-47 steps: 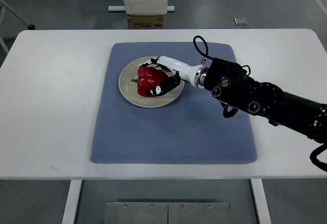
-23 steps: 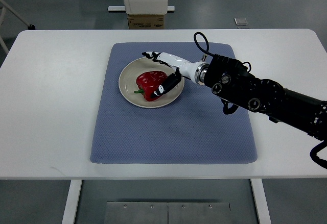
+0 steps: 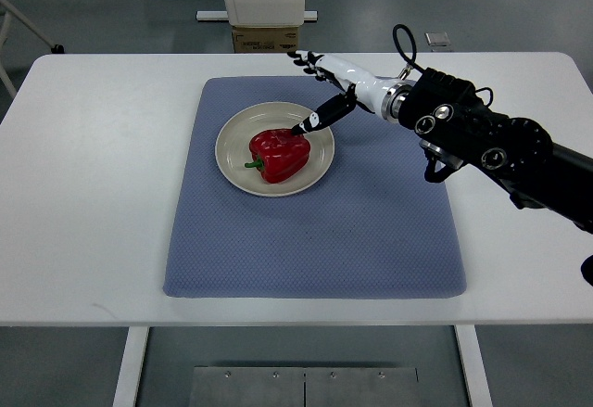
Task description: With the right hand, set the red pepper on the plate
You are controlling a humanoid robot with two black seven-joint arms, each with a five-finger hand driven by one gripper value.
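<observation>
White table (image 3: 93,194): red pepper (image 3: 279,154) on plate (image 3: 229,162) (stem left); right hand (image 3: 329,87) splayed, empty.

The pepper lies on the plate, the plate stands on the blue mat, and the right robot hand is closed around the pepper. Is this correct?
Not fully. In the top view the right robot hand is open and off the pepper; it holds nothing. The rest is correct: the pepper lies on the plate, and the plate stands on the blue mat.
</observation>
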